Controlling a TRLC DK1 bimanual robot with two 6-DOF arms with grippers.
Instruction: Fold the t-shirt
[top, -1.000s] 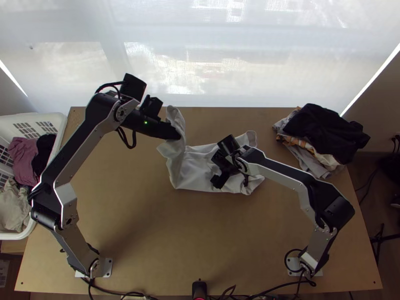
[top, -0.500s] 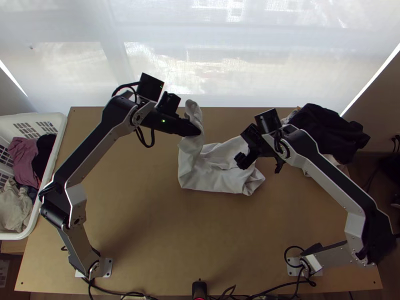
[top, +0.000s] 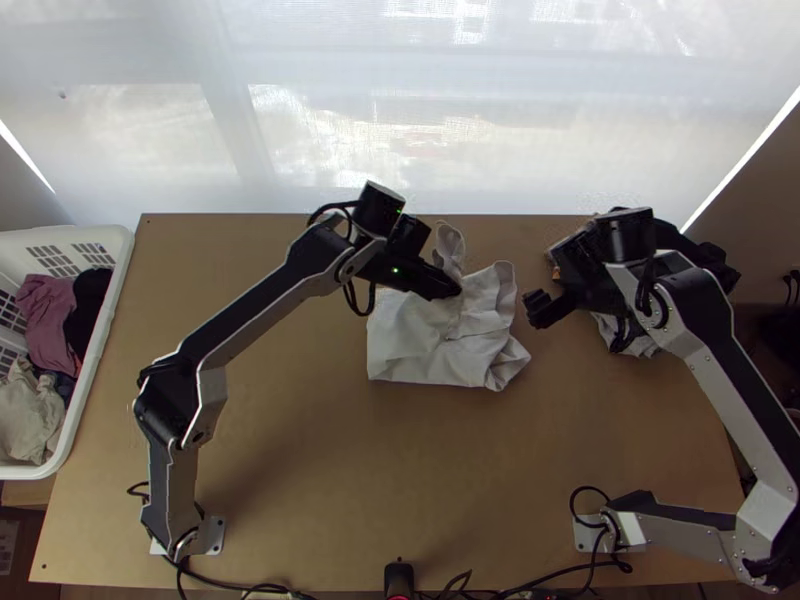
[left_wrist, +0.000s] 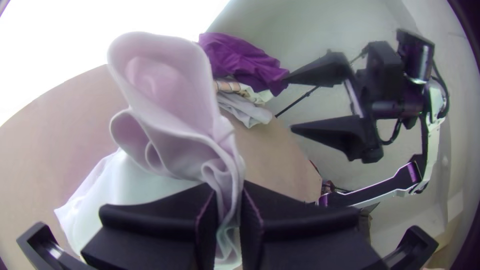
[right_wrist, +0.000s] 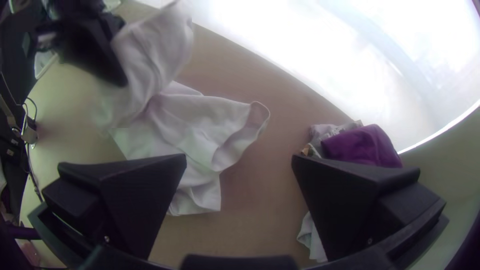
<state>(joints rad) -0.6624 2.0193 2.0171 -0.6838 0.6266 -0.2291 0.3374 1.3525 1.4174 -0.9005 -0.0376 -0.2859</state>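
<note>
The white t-shirt (top: 425, 345) lies bunched and partly folded at the middle of the table, one part lifted by my left gripper (top: 458, 290). In the left wrist view my left gripper (left_wrist: 230, 215) is shut on a gathered edge of the t-shirt (left_wrist: 170, 105), which stands up in loops above the fingers. To the right of the cloth, my right gripper (top: 538, 310) hangs over the table. The right wrist view has my right gripper (right_wrist: 239, 162) wide open with nothing between its fingers, and the t-shirt (right_wrist: 200, 125) off to one side, a sleeve spread out.
A pile of dark and light clothes (top: 712, 262) lies at the table's back right, partly under the right arm. At the left edge stands a white basket (top: 105, 300) with clothes in it. Bare wood (top: 400, 470) stretches in front of the t-shirt.
My left gripper has moved right and slightly nearer the front, carrying the held cloth over the rest of the t-shirt. My right gripper has come away from the cloth to the right.
</note>
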